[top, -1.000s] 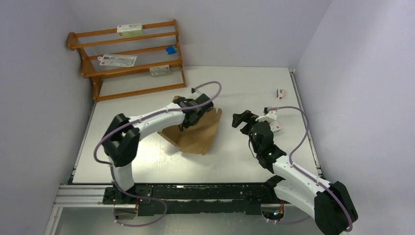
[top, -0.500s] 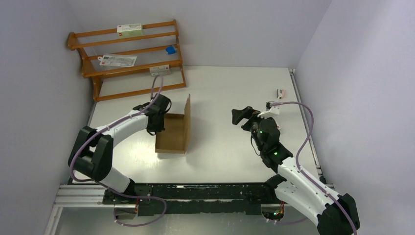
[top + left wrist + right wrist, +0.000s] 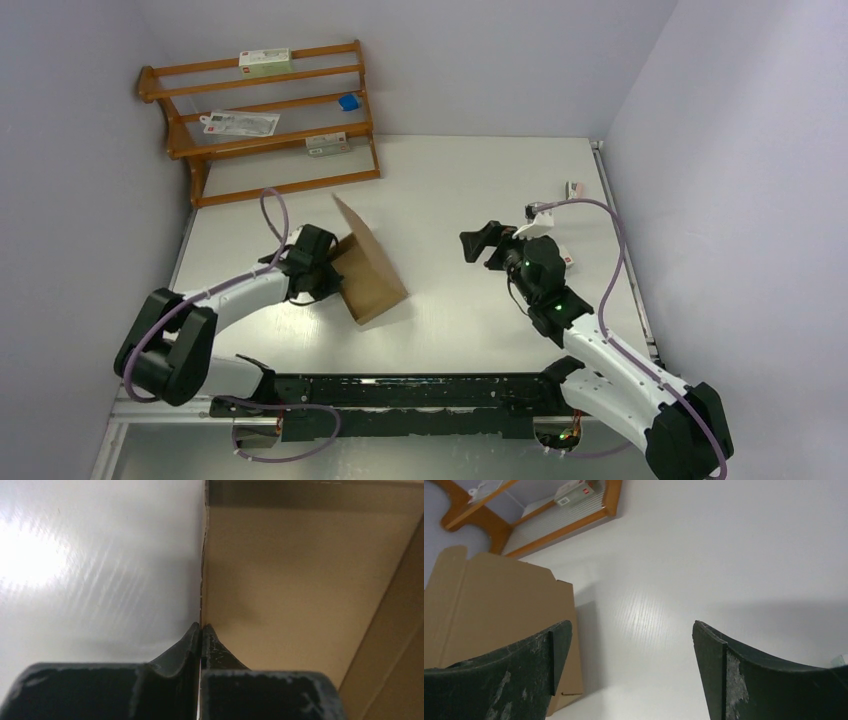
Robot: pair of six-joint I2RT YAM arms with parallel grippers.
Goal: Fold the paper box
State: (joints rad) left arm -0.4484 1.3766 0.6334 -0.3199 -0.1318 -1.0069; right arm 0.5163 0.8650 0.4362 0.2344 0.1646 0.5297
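Note:
The paper box (image 3: pixel 368 262) is an open brown cardboard box, standing on the table left of centre, one panel raised toward the rack. My left gripper (image 3: pixel 330 272) is shut on its left edge; in the left wrist view the closed fingertips (image 3: pixel 201 630) pinch the thin cardboard edge (image 3: pixel 280 580). My right gripper (image 3: pixel 478 243) is open and empty, apart from the box to its left. In the right wrist view its two fingers (image 3: pixel 544 650) stand wide apart, with the box (image 3: pixel 499 610) at the left.
A wooden rack (image 3: pixel 265 120) stands at the back left with small white cartons and a blue object (image 3: pixel 348 101). A small white item (image 3: pixel 573 188) lies near the table's right edge. A purple wall runs along the right.
My left gripper has lowered the box and turned it, so the raised panel now leans differently. My right gripper has shifted slightly left, still open.

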